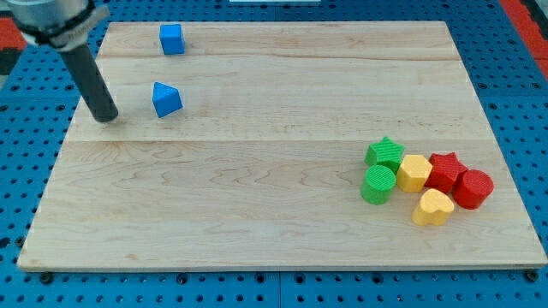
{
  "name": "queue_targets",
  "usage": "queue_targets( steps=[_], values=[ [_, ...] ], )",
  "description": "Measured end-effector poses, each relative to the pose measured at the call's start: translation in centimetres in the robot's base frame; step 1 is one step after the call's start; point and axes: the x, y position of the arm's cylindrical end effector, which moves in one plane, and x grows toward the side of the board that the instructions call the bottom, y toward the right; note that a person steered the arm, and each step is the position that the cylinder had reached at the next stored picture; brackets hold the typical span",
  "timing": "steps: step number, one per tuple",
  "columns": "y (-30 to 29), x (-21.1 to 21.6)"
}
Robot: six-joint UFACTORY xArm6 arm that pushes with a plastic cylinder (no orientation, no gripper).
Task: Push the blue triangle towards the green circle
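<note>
**Blue triangle: position, heading and arm pose**

The blue triangle [167, 99] sits on the wooden desk [257, 214] in its upper-left region, well apart from the other task item, the green circle [378, 185], which lies far toward the view's lower right.

Arm pose: the dark rod enters from the view's top-left corner and slants down and to the right. My tip [106, 119] rests on the desk just to the view's left of the blue triangle, with a narrow gap of bare wood between them; no contact shows. There is no claw on this arm, so no open or closed state applies.

Heading: the triangle's widest face is turned toward the view's bottom and slightly right. Its long axis cannot be made out with confidence from this angle.

Other items:
- A blue cube [172, 39] stands near the desk's top edge, above the triangle.
- Around the green circle cluster a green star [385, 153], a yellow hexagon [414, 172], a red star [443, 168], a red cylinder [473, 189] and a yellow heart [433, 207].
</note>
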Motion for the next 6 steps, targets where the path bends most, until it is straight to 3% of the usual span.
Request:
queue_targets(
  steps=[2,4,5,6],
  values=[
    [13.4,-2.2],
    [13.6,-3.9],
    [10.0,-5.3],
    [15.2,-4.8]
  ],
)
